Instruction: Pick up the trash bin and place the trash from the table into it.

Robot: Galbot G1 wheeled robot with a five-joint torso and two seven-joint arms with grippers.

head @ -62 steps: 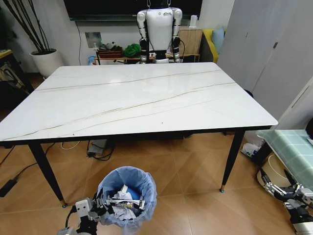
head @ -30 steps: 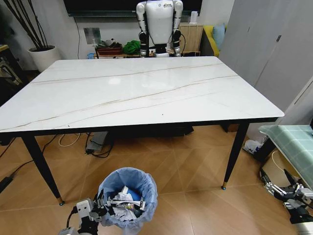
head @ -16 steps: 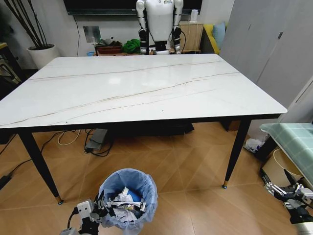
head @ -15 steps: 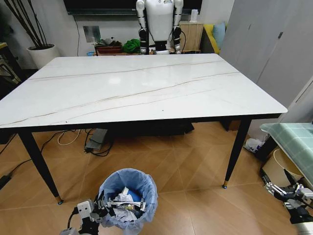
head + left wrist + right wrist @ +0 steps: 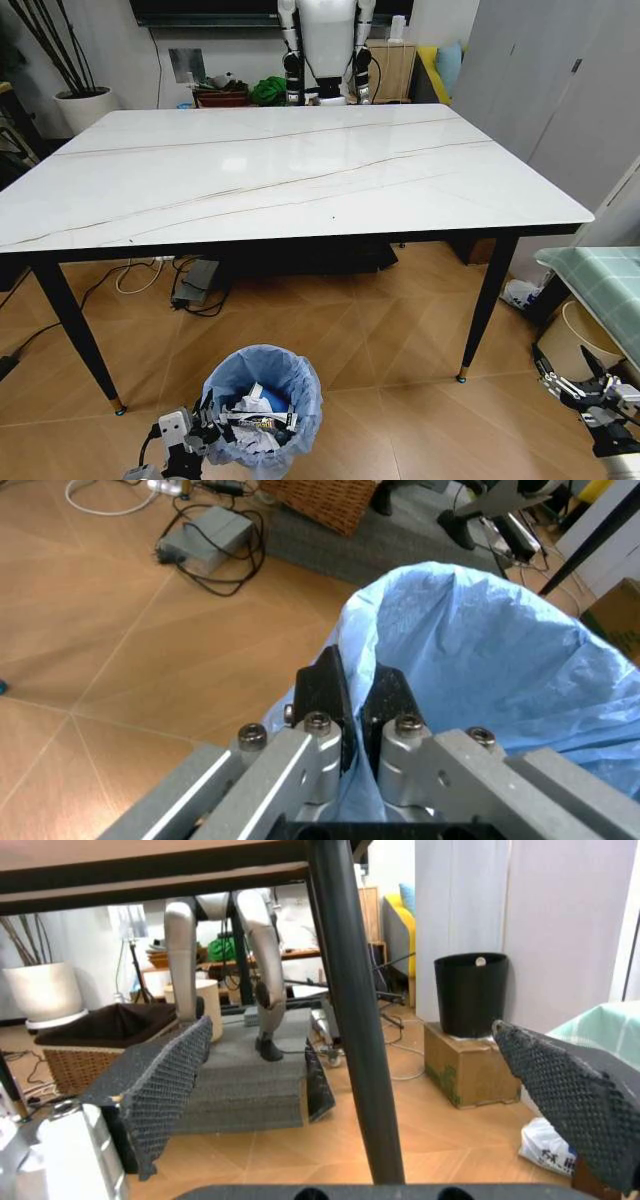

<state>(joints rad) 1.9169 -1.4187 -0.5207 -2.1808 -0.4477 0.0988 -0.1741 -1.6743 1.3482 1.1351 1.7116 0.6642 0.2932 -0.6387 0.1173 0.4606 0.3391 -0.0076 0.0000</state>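
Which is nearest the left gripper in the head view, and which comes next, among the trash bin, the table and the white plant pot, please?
From the left gripper:
1. Trash bin, clamped at its rim.
2. Table, ahead above the floor.
3. White plant pot, far back left.

A floor of warm wooden herringbone parquet (image 5: 400, 360) is seen throughout the room. Against the far white wall (image 5: 125, 55), a white plant pot (image 5: 78, 108) (holding thin dark branches) is placed. To the right of the pot, a low wooden shelf (image 5: 225, 98) is set, cluttered with small items. Further right of the pot, tall grey cabinet doors (image 5: 560, 80) are seen.
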